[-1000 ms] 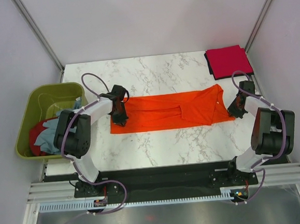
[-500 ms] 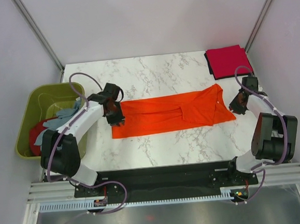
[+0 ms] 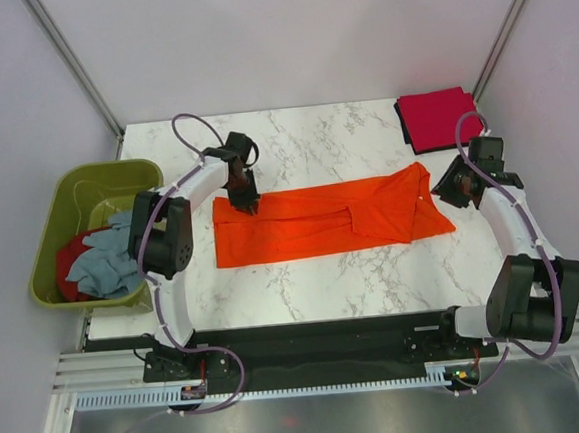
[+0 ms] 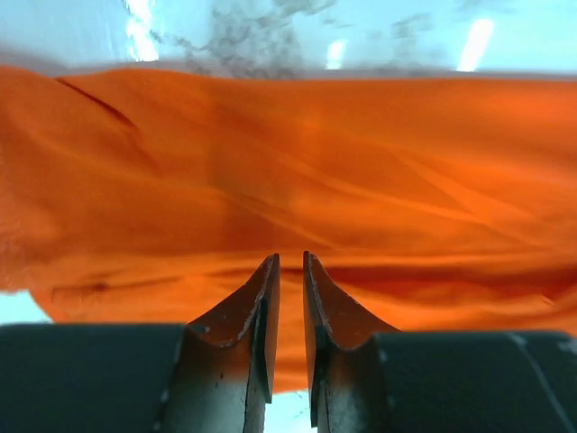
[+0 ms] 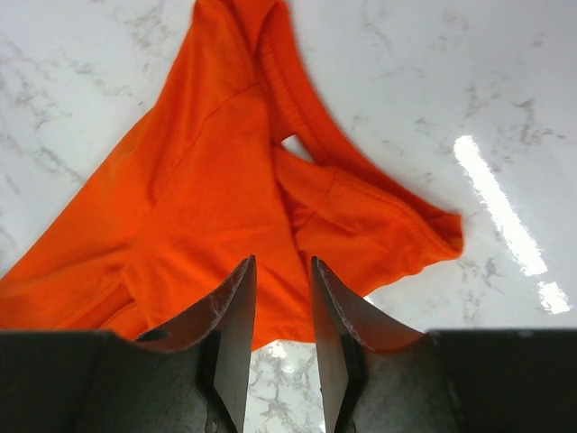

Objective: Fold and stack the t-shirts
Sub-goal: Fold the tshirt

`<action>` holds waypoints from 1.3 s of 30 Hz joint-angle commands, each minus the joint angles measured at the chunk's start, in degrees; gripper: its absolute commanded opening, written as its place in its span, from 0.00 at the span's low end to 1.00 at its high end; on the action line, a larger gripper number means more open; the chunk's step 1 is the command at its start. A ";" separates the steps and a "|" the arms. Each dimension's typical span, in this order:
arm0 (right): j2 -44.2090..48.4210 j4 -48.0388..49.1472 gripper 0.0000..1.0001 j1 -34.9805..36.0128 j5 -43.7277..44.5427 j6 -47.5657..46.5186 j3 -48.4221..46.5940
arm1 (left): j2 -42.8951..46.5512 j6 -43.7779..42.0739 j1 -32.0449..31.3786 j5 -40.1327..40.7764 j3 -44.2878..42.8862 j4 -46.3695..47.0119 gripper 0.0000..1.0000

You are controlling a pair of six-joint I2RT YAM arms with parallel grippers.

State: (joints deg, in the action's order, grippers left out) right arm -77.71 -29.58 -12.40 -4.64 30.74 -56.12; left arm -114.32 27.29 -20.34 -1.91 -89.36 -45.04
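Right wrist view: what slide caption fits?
Two dark fingers, slightly parted, frame the bunched end of the orange t-shirt on a white marble table.

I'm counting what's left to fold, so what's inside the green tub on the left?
A crumpled grey-blue shirt lies over a red shirt at the near end of the tub. Anything beneath them is hidden.
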 commanded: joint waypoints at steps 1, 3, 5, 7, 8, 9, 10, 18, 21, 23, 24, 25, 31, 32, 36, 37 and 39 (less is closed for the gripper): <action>3.18 -0.56 0.39 2.73 -3.26 0.72 1.01 | -4.06 -1.72 0.83 3.39 -0.82 -1.28 0.23; 3.88 -0.74 0.39 3.08 -4.05 0.98 1.27 | -4.59 -0.14 1.26 5.33 0.85 -1.46 0.23; 4.76 -0.39 0.39 3.79 -4.67 1.77 1.97 | -4.33 1.53 1.88 6.21 4.27 -1.72 0.23; 5.46 -0.13 0.39 6.85 -4.32 2.83 3.37 | -3.72 2.68 2.49 7.88 9.08 -1.63 0.23; 5.99 0.22 0.39 8.35 -3.10 3.44 3.99 | -3.02 3.64 3.19 8.59 10.94 -1.72 0.23; 6.25 0.92 0.39 11.32 -1.78 4.93 5.30 | -1.97 4.35 3.90 9.55 14.44 -1.72 0.23; 6.26 1.54 0.39 12.04 -1.77 5.90 6.19 | -1.96 4.35 3.99 9.82 15.87 -1.63 0.22; 1.52 10.68 0.39 20.31 3.85 11.18 9.45 | 11.73 9.80 4.34 12.45 27.04 -1.89 0.24; -2.87 12.35 0.40 22.59 6.05 9.87 6.74 | 17.79 11.29 4.69 13.51 28.54 -3.48 0.27; -5.94 12.45 0.40 24.35 7.27 8.99 5.59 | 20.62 11.73 4.69 13.60 28.19 -3.83 0.31; -6.92 12.36 0.40 24.53 7.98 8.98 5.15 | 21.76 11.74 4.61 13.95 27.76 -4.27 0.32; -8.84 11.92 0.40 24.71 8.94 8.90 4.53 | 23.17 11.65 4.69 14.30 26.18 -4.88 0.36; -16.39 12.18 0.39 24.71 17.29 5.21 1.46 | 26.60 8.75 4.69 13.61 18.35 -7.52 0.40; -17.81 12.18 0.39 24.62 17.65 4.34 0.32 | 27.13 8.31 4.69 12.73 17.65 -7.61 0.40; -25.63 13.14 0.37 24.62 17.92 0.73 -6.35 | 28.72 5.59 4.78 9.22 13.08 -7.44 0.41; -26.60 13.67 0.37 24.71 17.74 -0.58 -7.16 | 28.80 4.10 4.69 8.51 12.46 -7.26 0.41; -29.76 15.60 0.37 24.62 17.30 -1.99 -9.87 | 29.07 3.30 4.69 7.80 10.97 -7.26 0.42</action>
State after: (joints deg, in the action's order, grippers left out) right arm -103.44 -17.39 12.21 10.83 32.77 -62.02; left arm -87.00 34.41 -15.84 8.21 -75.26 -51.46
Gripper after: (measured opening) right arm 0.374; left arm 0.411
